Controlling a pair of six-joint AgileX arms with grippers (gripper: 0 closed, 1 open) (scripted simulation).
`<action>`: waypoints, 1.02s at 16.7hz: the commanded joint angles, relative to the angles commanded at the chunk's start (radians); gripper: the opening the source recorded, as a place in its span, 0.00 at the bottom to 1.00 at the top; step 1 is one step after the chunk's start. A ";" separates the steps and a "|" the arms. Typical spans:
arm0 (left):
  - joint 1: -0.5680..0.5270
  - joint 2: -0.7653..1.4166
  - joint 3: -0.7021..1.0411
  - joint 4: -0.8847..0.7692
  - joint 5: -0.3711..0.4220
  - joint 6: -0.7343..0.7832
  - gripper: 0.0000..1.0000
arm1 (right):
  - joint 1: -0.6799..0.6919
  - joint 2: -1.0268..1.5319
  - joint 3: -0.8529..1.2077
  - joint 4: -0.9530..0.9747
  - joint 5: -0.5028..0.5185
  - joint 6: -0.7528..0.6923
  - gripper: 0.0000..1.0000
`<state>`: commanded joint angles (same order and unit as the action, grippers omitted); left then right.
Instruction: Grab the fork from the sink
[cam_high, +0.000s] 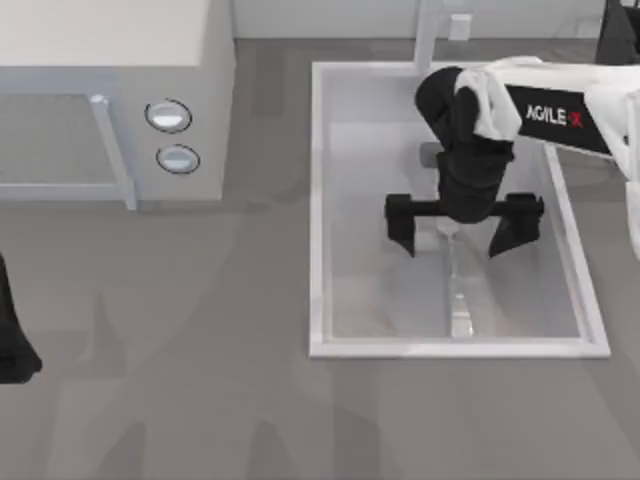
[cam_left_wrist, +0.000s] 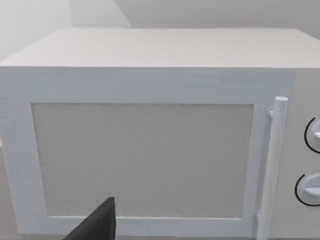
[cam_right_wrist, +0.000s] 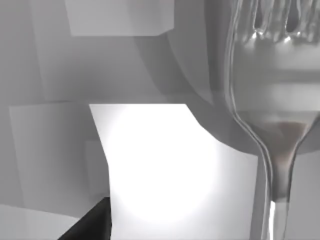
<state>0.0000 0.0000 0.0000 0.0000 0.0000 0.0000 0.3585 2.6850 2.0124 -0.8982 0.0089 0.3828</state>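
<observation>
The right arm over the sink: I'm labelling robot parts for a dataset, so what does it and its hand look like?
The right arm is white-shelled with a black band lettered AGILEX in white, then a black wrist. Its hand is matte black: a crossbar carrying two wedge-shaped fingers. No cables visible.

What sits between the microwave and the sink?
Nothing: in the top view, bare grey countertop separates the microwave from the sink.

Grey table (cam_high: 200, 350) bearing white microwave (cam_high: 110, 60) and sink (cam_high: 316, 200)
</observation>
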 joint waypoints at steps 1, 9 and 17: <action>0.000 0.000 0.000 0.000 0.000 0.000 1.00 | 0.000 0.000 0.000 0.000 0.000 0.000 1.00; 0.000 0.000 0.000 0.000 0.000 0.000 1.00 | 0.000 0.000 0.000 0.000 0.000 0.000 0.55; 0.000 0.000 0.000 0.000 0.000 0.000 1.00 | 0.000 0.000 0.000 0.000 0.000 0.000 0.00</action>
<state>0.0000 0.0000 0.0000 0.0000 0.0000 0.0000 0.3585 2.6850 2.0124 -0.8982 0.0089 0.3828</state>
